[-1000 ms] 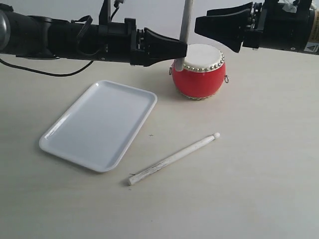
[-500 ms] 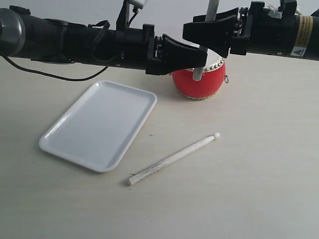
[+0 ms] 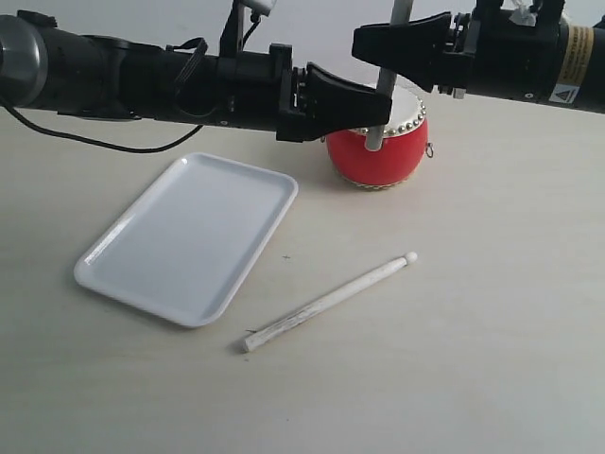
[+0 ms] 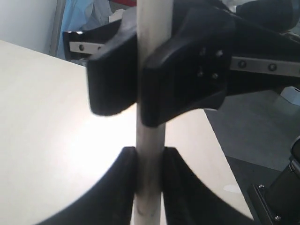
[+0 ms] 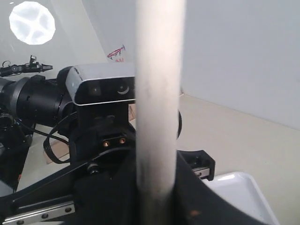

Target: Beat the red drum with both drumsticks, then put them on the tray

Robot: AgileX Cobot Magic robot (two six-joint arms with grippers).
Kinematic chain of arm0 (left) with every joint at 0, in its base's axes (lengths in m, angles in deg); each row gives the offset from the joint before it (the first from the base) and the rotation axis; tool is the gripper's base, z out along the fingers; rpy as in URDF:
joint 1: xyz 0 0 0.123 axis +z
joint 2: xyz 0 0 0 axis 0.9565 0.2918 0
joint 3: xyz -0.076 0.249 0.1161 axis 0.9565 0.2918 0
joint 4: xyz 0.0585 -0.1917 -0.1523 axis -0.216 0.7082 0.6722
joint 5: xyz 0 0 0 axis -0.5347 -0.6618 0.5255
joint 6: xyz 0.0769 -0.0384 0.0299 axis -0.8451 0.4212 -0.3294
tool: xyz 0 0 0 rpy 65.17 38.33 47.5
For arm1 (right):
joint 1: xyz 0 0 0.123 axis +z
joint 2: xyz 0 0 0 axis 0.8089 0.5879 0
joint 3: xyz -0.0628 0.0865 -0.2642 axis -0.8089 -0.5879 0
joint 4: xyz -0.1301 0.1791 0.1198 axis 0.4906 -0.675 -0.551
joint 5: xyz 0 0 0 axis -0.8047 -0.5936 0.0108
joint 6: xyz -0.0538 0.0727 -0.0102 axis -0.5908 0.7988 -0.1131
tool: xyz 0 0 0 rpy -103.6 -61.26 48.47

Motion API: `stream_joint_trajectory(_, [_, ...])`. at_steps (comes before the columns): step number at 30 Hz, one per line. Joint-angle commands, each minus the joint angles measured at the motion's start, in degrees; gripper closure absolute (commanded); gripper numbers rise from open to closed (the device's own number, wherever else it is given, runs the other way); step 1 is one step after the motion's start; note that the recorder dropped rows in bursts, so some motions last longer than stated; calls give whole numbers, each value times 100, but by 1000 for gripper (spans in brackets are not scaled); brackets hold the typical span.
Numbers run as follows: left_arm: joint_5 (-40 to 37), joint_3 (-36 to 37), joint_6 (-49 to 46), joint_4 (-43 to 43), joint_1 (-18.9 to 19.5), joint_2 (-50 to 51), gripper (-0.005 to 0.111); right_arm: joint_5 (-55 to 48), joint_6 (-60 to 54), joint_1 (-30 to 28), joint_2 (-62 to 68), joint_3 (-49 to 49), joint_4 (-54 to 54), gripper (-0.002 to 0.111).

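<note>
The upright drumstick [image 3: 376,136] is pinched by both claws at once — my left claw [image 4: 149,183] is closed on its lower shaft, my right claw [image 4: 142,79] closed on it just above — which I read as a hand-over, so that each arm ends up with one stick. The red drum [image 3: 383,159] sits just past the left claw's tips and under the right claw, close enough to strike. The second drumstick [image 3: 328,303] lies on the table [image 3: 492,322] well clear of both claws, near the tray [image 3: 189,236], waiting for pick-up.
</note>
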Motion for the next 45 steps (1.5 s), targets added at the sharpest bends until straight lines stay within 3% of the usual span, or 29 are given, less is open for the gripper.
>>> stream_joint_trajectory(1, [-87,3,78,86,-7,-35,79,-23,-54,-4,9,8,-58,108])
stream_joint_trajectory(5, [-87,3,78,86,-7,-35,33,-23,-54,-4,9,8,-58,108])
stream_joint_trajectory(7, [-87,3,101,86,-7,-35,24,-23,-30,-4,9,8,-82,108])
stream_joint_trajectory(13, [-21,3,111,-394,133,-49,32,-23,392,-234,-193,19,-224,108])
stream_joint_trajectory(20, [757,3,634,-1175,217,-86,32,-23,1272,-1057,-742,19,289,108])
stream_joint_trajectory(23, [1434,3,997,-1662,139,-204,32,-218,1473,-1330,-895,19,623,108])
stream_joint_trajectory(28, [2731,3,2306,-3320,-227,-509,32,-520,1749,-1436,-1050,19,999,108])
stream_joint_trajectory(34, [3632,3,4187,-5242,-844,-703,32,-481,1749,-1421,-1056,19,1012,108])
stream_joint_trajectory(38, [3797,3,5667,-7253,-1277,-716,32,-481,1909,-1421,-1056,19,1065,108])
stream_joint_trajectory(42, [3678,-68,7833,-9568,-1715,-716,32,-481,1908,-1421,-1056,19,1092,108])
stream_joint_trajectory(45, [3180,-199,8316,-9909,-1908,-716,32,-481,2025,-1421,-1056,19,1136,108])
